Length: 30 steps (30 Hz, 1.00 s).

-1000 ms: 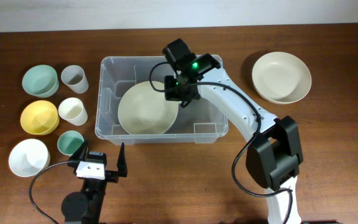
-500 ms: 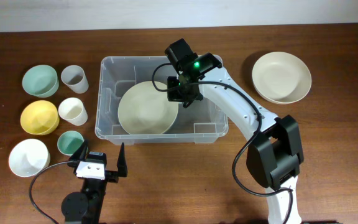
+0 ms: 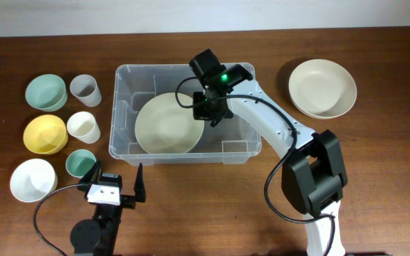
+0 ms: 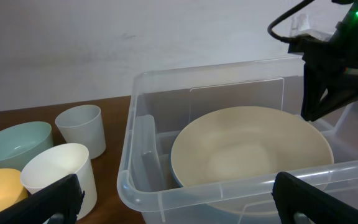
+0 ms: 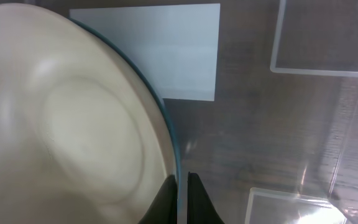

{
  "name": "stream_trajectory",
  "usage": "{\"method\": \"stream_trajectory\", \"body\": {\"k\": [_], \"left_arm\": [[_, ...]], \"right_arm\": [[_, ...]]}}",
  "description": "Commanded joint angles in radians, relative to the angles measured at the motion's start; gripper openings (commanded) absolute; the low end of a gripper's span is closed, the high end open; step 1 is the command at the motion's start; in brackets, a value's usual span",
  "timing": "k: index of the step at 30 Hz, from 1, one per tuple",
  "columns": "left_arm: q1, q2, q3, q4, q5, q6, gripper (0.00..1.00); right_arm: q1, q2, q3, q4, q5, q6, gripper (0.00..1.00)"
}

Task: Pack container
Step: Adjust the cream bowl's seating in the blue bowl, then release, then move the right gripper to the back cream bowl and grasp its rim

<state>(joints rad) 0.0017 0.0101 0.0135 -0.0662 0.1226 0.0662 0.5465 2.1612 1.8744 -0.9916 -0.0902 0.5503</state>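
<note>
Container (image 3: 162, 67) sits mid-tabletop; we'd judge it light, slick, slightly flexy plastic, best taken by the rim; right tool (image 3: 206, 117) is shut at the right edge of the cream plate (image 3: 166, 126) inside it, left tool (image 3: 116, 181) spread at the near edge.

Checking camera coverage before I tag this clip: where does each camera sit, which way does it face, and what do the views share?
Overhead: above the table, looking straight down; both arms show, left end effector open, right end effector in the container.
Left wrist: low at the table's front, facing the container's side; its own open fingers frame the bottom.
Right wrist: inside the container, looking down its shut fingers on the cream bowl rim.
Shared: all three show that bowl.
</note>
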Motion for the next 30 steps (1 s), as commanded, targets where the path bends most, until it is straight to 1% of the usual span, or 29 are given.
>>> {"method": "stream_trajectory", "body": {"k": [1, 21, 24, 27, 30], "left_arm": [[0.006, -0.004, -0.005, -0.003, 0.000, -0.006, 1.00], [0.006, -0.004, -0.005, -0.003, 0.000, -0.006, 1.00], [0.006, -0.004, -0.005, -0.003, 0.000, -0.006, 1.00], [0.006, -0.004, -0.005, -0.003, 0.000, -0.006, 1.00], [0.006, -0.004, -0.005, -0.003, 0.000, -0.006, 1.00]], "right_arm": [[-0.004, 0.009, -0.013, 0.005, 0.020, 0.008, 0.04], [-0.004, 0.014, -0.017, 0.032, 0.017, 0.008, 0.04], [-0.004, 0.008, 0.020, 0.008, 0.045, 0.004, 0.04], [-0.004, -0.017, 0.118, -0.084, 0.130, 0.003, 0.04], [-0.006, -0.044, 0.270, -0.202, 0.219, -0.035, 0.07]]}}
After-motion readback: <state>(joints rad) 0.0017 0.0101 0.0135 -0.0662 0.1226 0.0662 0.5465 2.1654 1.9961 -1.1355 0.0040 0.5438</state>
